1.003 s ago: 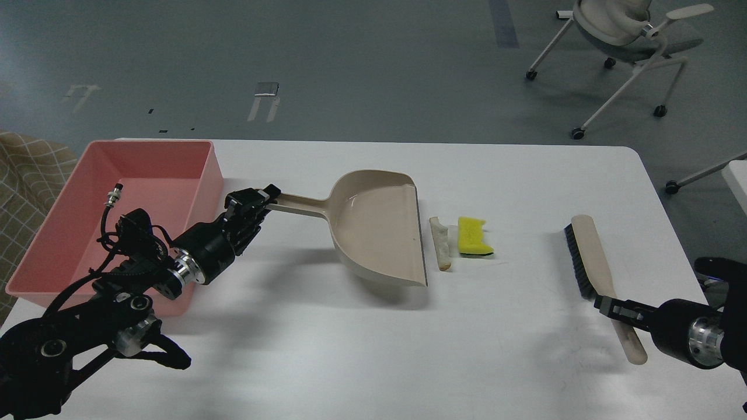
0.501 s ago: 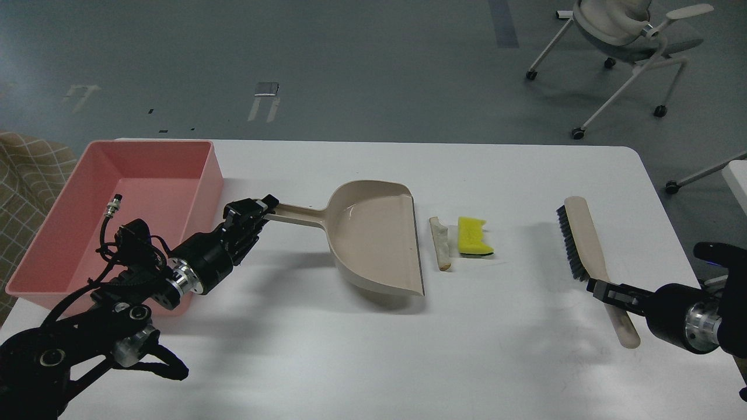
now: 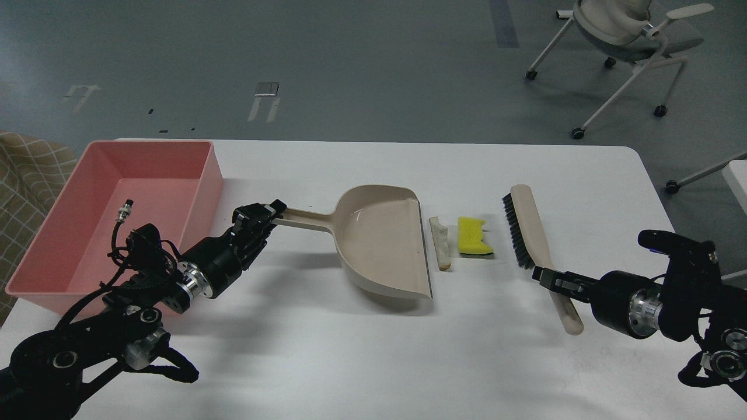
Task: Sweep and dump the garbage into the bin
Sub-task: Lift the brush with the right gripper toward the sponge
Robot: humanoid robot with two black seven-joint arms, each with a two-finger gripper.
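Beige plastic is what our dustpan is made of, pale wood our brush, and we are holding one in each arm. Our left gripper is pinching the end of the dustpan handle; our right gripper is clamping the lower handle of the hand brush.

We are taking the dustpan's straight lip as our landmark. The off-white slice with tan crust is lying just beside that lip, on its right, apart from it by a thin gap; its long axis is running parallel to the lip, away from us. The yellow sponge piece is sitting just right of the slice, notched edge facing the brush, its longer side also running along the lip. The brush bristles are standing just right of the sponge, facing the lip. The pink bin is lying well to the left of the lip, past the handle.

We are judging both scraps light; the sponge soft and likely to tumble, the slice thin, stiff-looking and perhaps brittle. Neither wants gripping: a broadside push by the bristles should be carrying them over the lip.
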